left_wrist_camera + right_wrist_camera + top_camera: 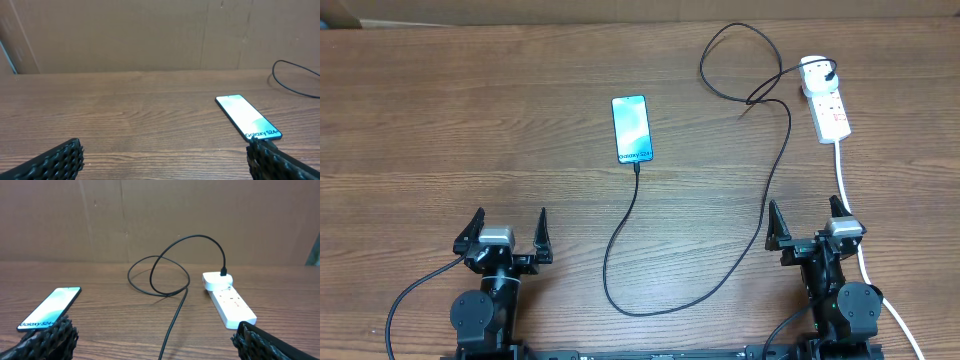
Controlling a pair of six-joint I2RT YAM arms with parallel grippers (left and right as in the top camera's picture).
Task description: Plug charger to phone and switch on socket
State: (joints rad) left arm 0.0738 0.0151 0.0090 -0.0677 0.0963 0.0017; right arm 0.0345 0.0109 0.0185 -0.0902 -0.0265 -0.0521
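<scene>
The left gripper (508, 220) hangs spread and empty at the near edge of the wood-grain table (440, 120). At mid-table lies the phone (631, 128), a slim glossy slab with its screen lit. The thin black charger (176, 315) meets its lower edge, apparently plugged in, then loops right to the white plastic socket (830, 108). The right gripper (803, 215) is also spread and empty, so pressing the switch looks next, needing one fingertip.

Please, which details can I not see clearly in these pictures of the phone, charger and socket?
- Left wrist: whether the tip of the charger is seated in the phone; a finger of the left hand covers the cable just below the phone's near end.
- Overhead: that joint is too small to judge.
- Overhead, right wrist: switch position on the socket, too small.
</scene>
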